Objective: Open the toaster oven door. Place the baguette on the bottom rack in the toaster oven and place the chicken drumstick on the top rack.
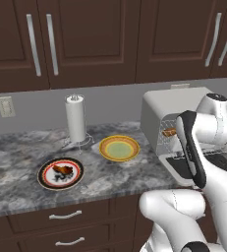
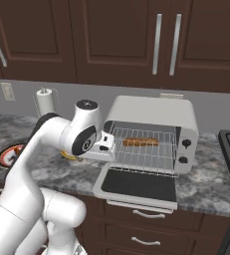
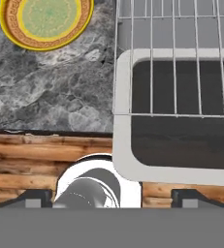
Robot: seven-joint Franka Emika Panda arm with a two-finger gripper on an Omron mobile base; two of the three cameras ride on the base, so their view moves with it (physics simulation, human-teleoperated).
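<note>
Toaster oven (image 2: 156, 112): white, boxy, on the grey stone counter (image 1: 16, 147), right of centre. Two black knobs (image 2: 186, 143) on the front panel at its right.

Door (image 2: 139, 185): open, folded down flat, dark glass facing up, white frame (image 3: 123, 145) jutting past the counter edge.

Baguette (image 2: 140, 142): inside the oven, lying crosswise on a wire rack (image 2: 146, 154); golden-brown end (image 1: 169, 132) also seen from the left side. Upper or lower shelf: cannot tell.

Wire rack, from the hand camera (image 3: 181, 58): silver bars reaching out over the dark glass of the open door.

Drumstick (image 1: 62, 170): small, reddish-brown, on a red-rimmed plate (image 1: 46, 182) near the front of the counter, well apart from the oven.

Yellow plate (image 1: 119, 147): bare, between the red-rimmed plate and the oven.

Paper towel roll (image 1: 75, 118): upright on its stand, behind the two plates, by the wall.

Gripper (image 3: 112, 197): above the left front corner of the open door, beside the oven opening (image 2: 106, 142). Fingertips (image 3: 36, 197) spread wide apart, nothing between them, touching nothing.

Dark wood cabinets (image 1: 85, 39) above, drawers (image 1: 66, 216) below.
</note>
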